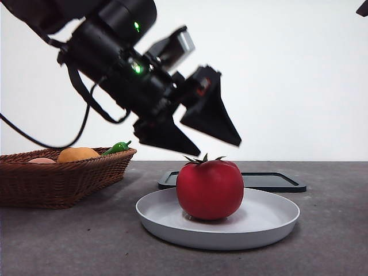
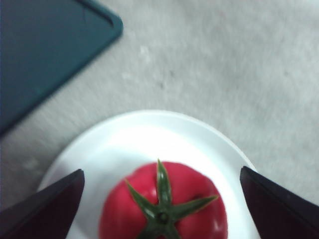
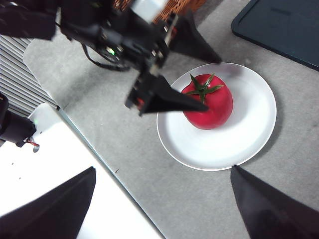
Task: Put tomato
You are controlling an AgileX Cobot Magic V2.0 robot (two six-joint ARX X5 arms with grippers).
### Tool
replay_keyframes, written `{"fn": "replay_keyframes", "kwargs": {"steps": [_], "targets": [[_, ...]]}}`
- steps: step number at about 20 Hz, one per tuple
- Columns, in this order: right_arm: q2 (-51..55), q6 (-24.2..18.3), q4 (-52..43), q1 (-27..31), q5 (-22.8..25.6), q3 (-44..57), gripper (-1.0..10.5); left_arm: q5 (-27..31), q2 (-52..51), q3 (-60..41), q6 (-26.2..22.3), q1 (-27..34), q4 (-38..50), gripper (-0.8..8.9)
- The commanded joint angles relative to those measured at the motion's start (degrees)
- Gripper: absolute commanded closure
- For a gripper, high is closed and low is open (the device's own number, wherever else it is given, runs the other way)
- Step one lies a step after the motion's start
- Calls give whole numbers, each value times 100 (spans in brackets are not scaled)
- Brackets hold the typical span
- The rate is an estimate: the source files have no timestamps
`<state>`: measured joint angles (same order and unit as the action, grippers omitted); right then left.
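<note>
Tomato, glossy, likely slippery and bruisable, on white plate; left gripper spread above; grasp round sides gently.

Red tomato, white plate

The front camera is sitting low, looking level across the table, close to the plate. The left wrist camera is peering straight down, very near. The right wrist camera is looking down from higher, sharing that plate.
</note>
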<state>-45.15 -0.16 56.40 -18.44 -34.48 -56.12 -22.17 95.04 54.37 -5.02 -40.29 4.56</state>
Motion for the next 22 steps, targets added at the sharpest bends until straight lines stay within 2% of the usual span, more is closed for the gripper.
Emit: {"fn": "replay_keyframes", "kwargs": {"steps": [1, 5, 10, 15, 20, 22], "targets": [[-48, 13, -20, -31, 0, -105, 518, 15, -267, 142, 190, 76, -37, 313], [-48, 11, -24, -31, 2, -105, 518, 13, -981, 142, 472, 411, -505, 313], [-50, 2, -76, -31, 46, -105, 518, -17, -2114, 142, 463, 1080, -1755, 314], [-68, -13, -271, -31, 208, -105, 518, -807, -3082, 142, 365, 1755, -3276, 316], [-295, -13, -374, -31, 210, -105, 518, -990, -3757, 142, -2, 1803, -5056, 316], [-422, -15, -372, -31, 208, -105, 518, -1054, -3921, 142, -55, 1799, -5482, 317]]}}
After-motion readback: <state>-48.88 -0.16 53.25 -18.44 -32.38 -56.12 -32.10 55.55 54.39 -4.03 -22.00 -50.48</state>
